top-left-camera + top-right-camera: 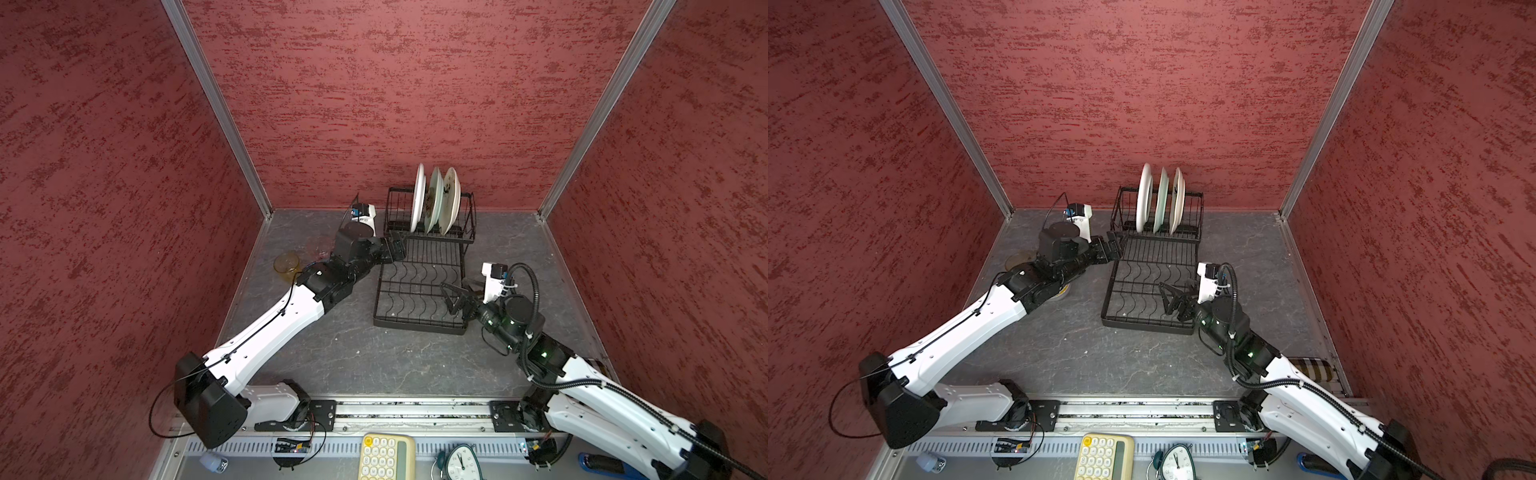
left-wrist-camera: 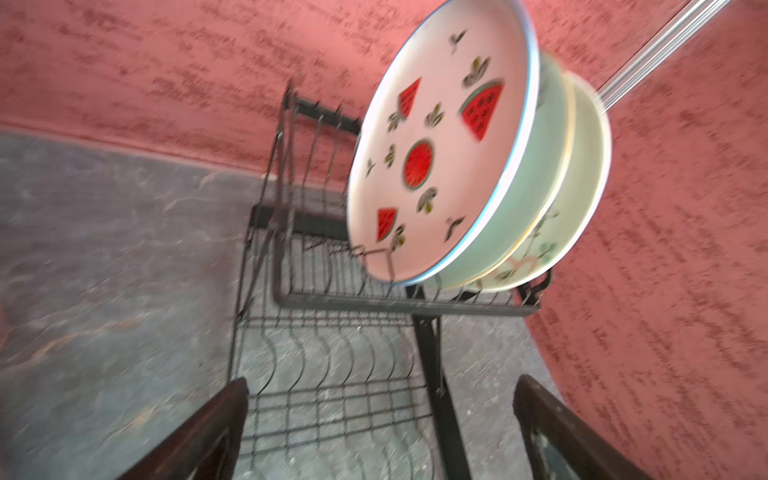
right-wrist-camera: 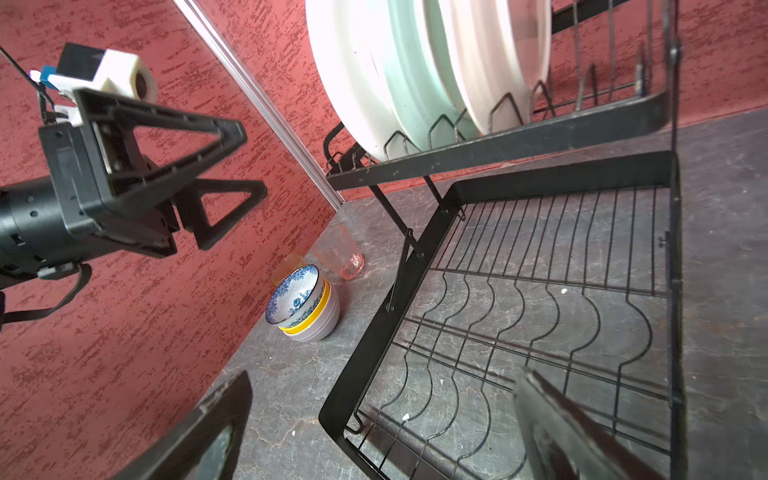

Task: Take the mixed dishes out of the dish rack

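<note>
The round white watermelon-print plate (image 2: 436, 158), upper centre, seems rigid, slick and breakable; pinch its top rim. The left gripper (image 1: 397, 250) and right gripper (image 1: 449, 299) gape empty.

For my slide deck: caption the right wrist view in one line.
Three plates stand in the dish rack; stacked bowls and two tumblers sit beside it, left gripper open nearby.

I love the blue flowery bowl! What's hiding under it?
A yellow bowl, nested inside a lavender bowl on the table. Only their rims and sides show; their insides are covered.
</note>
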### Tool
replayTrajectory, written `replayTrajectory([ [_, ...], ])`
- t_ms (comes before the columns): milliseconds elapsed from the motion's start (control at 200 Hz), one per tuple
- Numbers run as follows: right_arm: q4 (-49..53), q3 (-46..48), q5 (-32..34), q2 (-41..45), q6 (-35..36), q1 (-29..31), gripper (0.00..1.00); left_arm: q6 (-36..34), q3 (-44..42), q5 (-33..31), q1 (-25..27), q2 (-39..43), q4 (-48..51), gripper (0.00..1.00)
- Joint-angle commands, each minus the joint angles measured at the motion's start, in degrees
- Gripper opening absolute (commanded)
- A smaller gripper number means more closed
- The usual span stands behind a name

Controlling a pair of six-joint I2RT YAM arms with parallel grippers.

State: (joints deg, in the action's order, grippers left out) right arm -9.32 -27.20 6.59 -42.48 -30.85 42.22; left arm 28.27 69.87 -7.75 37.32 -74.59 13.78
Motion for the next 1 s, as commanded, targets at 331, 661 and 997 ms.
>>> replayTrajectory([
  [331,7.03,1.48,7.01,3.11,0.12,-0.03,0.99,-9.17,6.58,1.07,-0.72,-10.48,-17.88,0.81],
  [661,11.20,1.23,11.03,2.91,-1.05,-0.05,0.99,-9.35,14.69,1.31,-2.51,-21.07,-15.18,0.65],
  [997,12.49,2.42,11.60,4.66,-2.93,-0.12,0.99,-11.21,16.70,-0.32,-2.98,-24.51,-15.39,0.55],
])
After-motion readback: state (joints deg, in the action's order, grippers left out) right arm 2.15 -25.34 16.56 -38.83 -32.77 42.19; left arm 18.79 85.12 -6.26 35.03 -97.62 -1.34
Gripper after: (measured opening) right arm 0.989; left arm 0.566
